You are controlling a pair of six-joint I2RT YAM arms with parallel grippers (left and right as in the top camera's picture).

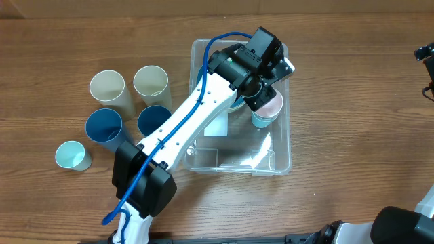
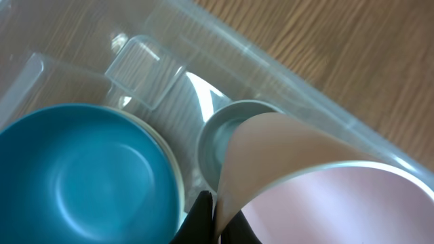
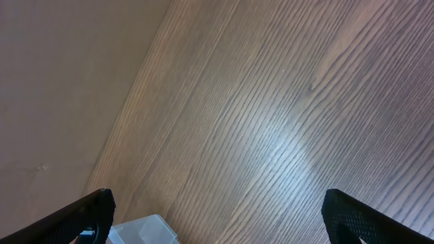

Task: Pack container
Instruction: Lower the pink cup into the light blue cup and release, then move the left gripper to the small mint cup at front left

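The clear plastic container (image 1: 279, 165) stands at the table's middle, with a white label (image 1: 217, 127) on its bottom. My left gripper (image 1: 263, 93) reaches into its far right part and is shut on the rim of a pink cup (image 1: 272, 106). The pink cup sits in a pale teal cup (image 1: 260, 121). In the left wrist view my fingers (image 2: 215, 218) pinch the pink cup's wall (image 2: 325, 196) above the teal cup (image 2: 220, 132), with a blue bowl (image 2: 81, 176) to the left inside the container (image 2: 285, 74). My right gripper (image 3: 217, 210) is open and empty over bare wood.
Left of the container stand two cream cups (image 1: 108, 88) (image 1: 150, 83), two blue cups (image 1: 104, 125) (image 1: 152, 120) and a pale teal cup (image 1: 72, 156). The right arm (image 1: 426, 54) is at the far right edge. A container corner (image 3: 142, 230) shows in the right wrist view.
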